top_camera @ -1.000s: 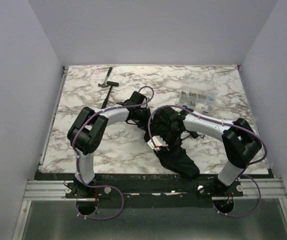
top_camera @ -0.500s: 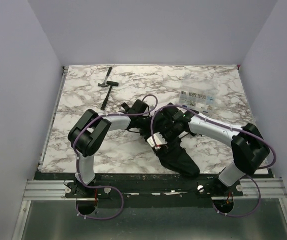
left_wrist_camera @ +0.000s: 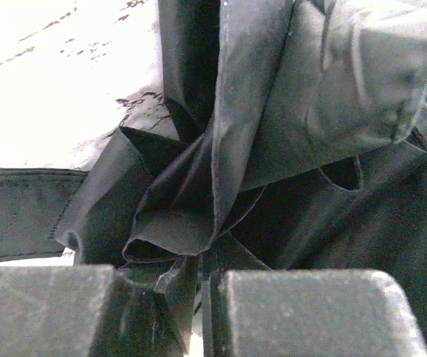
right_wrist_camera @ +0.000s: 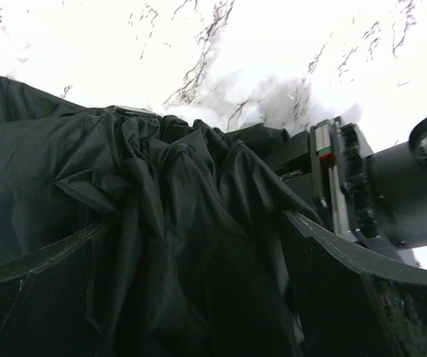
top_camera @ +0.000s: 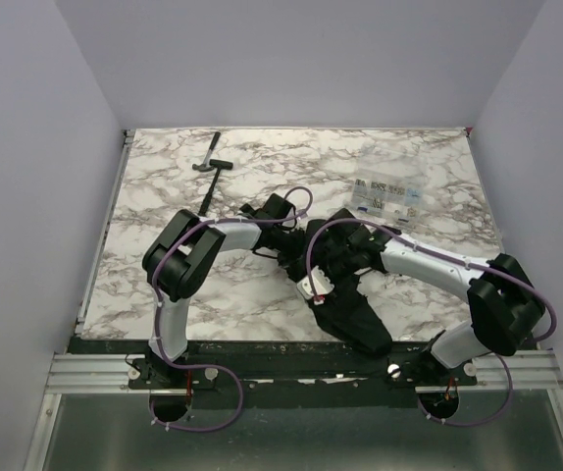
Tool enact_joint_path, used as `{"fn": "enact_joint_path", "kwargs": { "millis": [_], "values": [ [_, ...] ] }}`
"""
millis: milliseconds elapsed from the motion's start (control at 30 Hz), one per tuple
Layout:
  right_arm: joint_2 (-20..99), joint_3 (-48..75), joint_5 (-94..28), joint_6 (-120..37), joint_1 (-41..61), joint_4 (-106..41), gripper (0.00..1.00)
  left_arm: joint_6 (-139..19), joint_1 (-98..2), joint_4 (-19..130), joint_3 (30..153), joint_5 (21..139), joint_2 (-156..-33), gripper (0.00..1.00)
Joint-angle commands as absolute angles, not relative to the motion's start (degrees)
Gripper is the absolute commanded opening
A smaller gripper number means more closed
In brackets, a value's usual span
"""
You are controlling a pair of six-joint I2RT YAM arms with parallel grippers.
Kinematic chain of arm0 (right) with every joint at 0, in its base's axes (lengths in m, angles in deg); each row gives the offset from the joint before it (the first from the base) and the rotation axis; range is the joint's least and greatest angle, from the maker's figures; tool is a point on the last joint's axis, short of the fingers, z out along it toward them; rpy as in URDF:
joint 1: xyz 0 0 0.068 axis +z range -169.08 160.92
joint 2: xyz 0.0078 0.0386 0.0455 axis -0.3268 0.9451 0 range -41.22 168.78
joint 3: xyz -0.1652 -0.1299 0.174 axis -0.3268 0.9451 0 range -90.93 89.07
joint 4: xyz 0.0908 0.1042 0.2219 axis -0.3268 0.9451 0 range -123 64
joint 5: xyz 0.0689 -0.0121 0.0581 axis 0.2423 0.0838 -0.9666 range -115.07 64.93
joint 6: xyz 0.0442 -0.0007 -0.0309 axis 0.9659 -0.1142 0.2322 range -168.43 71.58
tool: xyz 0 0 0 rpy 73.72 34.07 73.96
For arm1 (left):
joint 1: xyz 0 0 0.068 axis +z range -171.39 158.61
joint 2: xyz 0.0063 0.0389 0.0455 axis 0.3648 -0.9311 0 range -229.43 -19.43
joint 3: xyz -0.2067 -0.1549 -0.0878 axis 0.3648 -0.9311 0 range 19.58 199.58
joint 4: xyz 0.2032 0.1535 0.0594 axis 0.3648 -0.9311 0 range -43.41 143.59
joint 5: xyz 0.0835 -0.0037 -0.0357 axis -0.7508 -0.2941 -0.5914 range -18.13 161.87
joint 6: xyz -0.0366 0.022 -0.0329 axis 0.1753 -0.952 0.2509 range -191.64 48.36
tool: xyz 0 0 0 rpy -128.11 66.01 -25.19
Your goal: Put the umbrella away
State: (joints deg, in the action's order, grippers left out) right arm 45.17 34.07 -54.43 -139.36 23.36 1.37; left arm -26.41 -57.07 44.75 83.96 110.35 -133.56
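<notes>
A white counter (top_camera: 164, 211) veined in gray marble is boxed in by plain pale walls (top_camera: 301, 59) on the left, far and right sides, with a metal rail along the near edge where the arms are bolted. At the far left lie two small black-handled hammers (top_camera: 209, 169), right next to each other. Toward the far right lies a flat clear plastic box (top_camera: 387, 196) holding small items too tiny to make out. The umbrella (top_camera: 350, 314) lies in a crumpled black heap at the counter's near middle, its fabric trailing toward the near edge. The left gripper (left_wrist_camera: 206, 279) is clenched on a fold of the umbrella's canopy, its fingers nearly meeting. The right gripper (right_wrist_camera: 197, 216) is released, its fingers spread wide with bunched fabric lying loosely between them.
</notes>
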Motion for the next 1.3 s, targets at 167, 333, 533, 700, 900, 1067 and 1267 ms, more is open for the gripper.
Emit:
{"fn": "enact_joint_path", "kwargs": {
  "millis": [167, 333, 533, 700, 900, 1067, 1267],
  "values": [
    [51.20, 38.63, -47.37, -137.72, 23.72, -10.01, 0.84, -29.06, -57.38, 40.47, 80.13, 110.78, -132.47, 0.12],
    [55.96, 36.79, -46.74, -136.49, 23.71, -4.72, 0.76, -29.12, -57.21, 39.84, 81.47, 112.79, -131.24, 0.14],
    [61.14, 33.15, -45.99, -135.94, 23.72, 5.47, 0.48, -28.29, -54.47, 41.40, 81.82, 109.68, -124.06, 0.28],
    [60.90, 34.80, -46.35, -136.13, 23.79, 6.29, 0.31, -27.27, -50.41, 44.02, 78.69, 103.07, -115.82, 0.37],
    [58.87, 35.85, -49.37, -135.99, 24.02, 6.91, 0.26, -23.77, -48.47, 41.46, 72.51, 90.84, -112.43, 0.35],
    [58.06, 35.87, -51.46, -135.05, 24.76, 6.90, 0.25, -21.98, -48.58, 39.76, 72.12, 85.92, -116.23, 0.24],
    [57.25, 36.59, -52.20, -134.21, 25.62, 6.21, 0.22, -21.54, -49.17, 38.97, 76.39, 86.49, -122.83, 0.24]
  ]
}}
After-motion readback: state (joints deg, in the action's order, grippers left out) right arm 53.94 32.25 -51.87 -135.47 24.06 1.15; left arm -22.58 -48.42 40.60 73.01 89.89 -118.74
